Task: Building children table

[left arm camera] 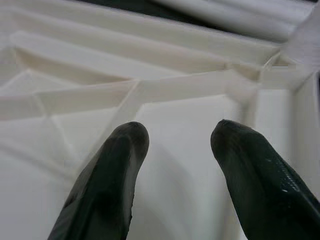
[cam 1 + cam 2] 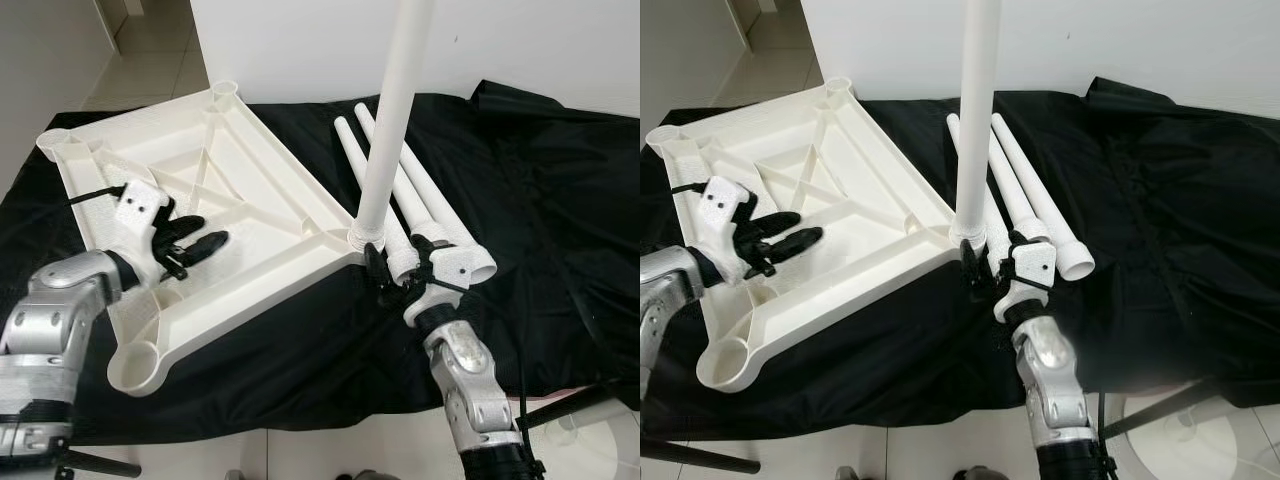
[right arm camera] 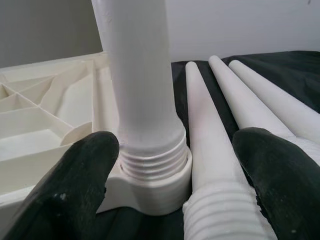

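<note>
Black cloth point(image 2: 520, 200), upturned tabletop point(image 2: 230, 190), left end effector point(image 2: 195, 243) open above it, right end effector point(image 3: 175, 165) open just in front of upright leg point(image 3: 140, 90)

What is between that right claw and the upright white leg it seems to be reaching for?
The threaded end of a loose leg, on the right-hand finger's side. The right gripper is open, its black fingers just short of the upright leg where it sits in the tabletop's corner socket. That loose leg lies between the fingers, beside the upright one, so closing might catch it.
</note>
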You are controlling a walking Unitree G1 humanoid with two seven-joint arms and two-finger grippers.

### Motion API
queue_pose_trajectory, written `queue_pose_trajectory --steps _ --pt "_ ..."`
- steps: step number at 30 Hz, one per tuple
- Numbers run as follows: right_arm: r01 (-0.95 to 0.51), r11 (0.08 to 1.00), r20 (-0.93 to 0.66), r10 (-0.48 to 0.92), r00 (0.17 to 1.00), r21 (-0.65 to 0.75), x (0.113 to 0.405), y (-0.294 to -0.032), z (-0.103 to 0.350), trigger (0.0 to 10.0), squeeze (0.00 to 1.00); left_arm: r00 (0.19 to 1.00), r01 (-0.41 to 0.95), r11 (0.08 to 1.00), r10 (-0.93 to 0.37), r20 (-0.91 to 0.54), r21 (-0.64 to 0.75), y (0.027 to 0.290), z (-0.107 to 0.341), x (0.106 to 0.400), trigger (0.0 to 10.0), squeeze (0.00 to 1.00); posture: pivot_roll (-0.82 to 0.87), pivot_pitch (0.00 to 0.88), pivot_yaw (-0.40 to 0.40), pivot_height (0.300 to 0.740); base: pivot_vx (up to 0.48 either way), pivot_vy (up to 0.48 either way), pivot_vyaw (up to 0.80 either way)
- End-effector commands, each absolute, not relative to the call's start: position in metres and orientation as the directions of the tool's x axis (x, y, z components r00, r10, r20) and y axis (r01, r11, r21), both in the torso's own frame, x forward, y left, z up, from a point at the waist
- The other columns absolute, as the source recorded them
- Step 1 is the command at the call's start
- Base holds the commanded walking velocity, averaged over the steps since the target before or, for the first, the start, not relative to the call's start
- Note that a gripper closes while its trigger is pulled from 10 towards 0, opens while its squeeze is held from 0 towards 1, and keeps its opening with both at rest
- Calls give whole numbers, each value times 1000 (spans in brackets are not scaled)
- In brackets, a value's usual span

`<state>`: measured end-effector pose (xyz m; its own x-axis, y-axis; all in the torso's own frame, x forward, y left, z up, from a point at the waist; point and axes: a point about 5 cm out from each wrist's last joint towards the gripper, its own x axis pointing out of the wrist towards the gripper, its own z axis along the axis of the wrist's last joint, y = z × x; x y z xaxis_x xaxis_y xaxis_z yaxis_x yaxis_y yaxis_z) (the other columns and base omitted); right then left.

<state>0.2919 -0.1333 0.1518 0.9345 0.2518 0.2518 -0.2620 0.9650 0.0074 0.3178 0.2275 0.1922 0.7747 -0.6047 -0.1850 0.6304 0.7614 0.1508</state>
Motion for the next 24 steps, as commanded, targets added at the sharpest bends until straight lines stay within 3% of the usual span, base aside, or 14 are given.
queue_pose_trajectory --steps 1,11,19,24 --pt "-277 961 235 267 935 10 293 -133 148 10000 0 811 581 789 -541 -222 201 236 186 320 10000 0 -28 109 -4 740 0 0 0" --pt "-341 940 219 333 917 0 300 -134 149 10000 0 739 667 671 -540 -403 324 238 157 304 10000 0 -20 110 -11 740 0 0 0" --pt "-354 935 218 347 912 -9 309 -135 153 10000 0 728 681 641 -539 -423 353 238 153 304 10000 0 -15 113 -14 740 0 0 0" --pt "-354 935 214 349 912 -15 319 -135 156 10000 0 657 751 575 -601 -456 323 227 145 294 10000 0 -12 114 -15 740 0 0 0"
